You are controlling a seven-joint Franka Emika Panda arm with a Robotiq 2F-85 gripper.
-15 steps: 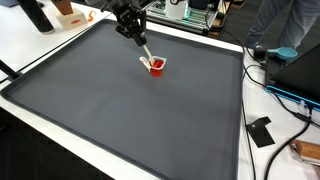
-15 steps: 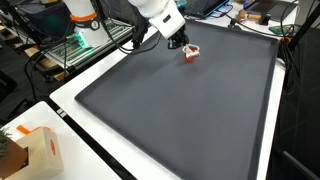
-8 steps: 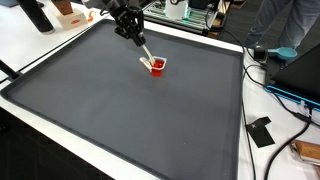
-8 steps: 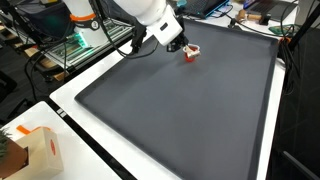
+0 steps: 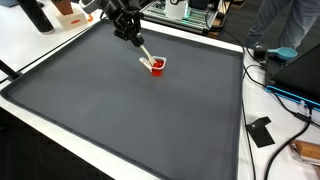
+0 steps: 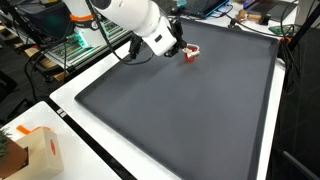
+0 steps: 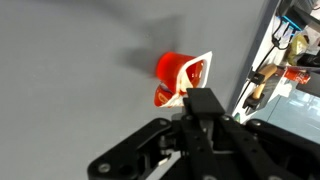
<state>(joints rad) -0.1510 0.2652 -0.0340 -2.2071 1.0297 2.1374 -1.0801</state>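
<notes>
Sitting in the upper middle of an exterior view, a small red cup [image 5: 155,66] stands upright on a big dark grey mat [image 5: 130,120]. The gripper [image 5: 133,37] hangs just up-left of it, near the mat's far edge. A thin white stick [image 5: 145,54] slants from the gripper down to the cup's rim. Its lower end meets the cup, but whether it goes inside is too small to tell.

The wrist view shows the cup [image 7: 180,76] centre frame, with a smooth red plastic wall and a pale, squarish rim. Something whitish sits at the mouth, and the contents are unclear. Dark gripper parts [image 7: 205,110] fill the bottom of that view, blurred. The jaws are nearly closed, pinching the stick.

The mat is flat, matte and rectangular, lying on a white table [image 5: 40,45] that shows as a border around it. In an exterior view the white arm [image 6: 130,15] comes in from the top and partly covers the gripper; the cup [image 6: 190,52] is just right of it.

Around:
- a cardboard box [image 6: 38,150] at lower left, off the mat
- black cables [image 5: 262,62] and a flat black block [image 5: 260,131] along the right edge
- a person [image 5: 292,25] in dark clothes at upper right

All of these are well apart from the cup.
</notes>
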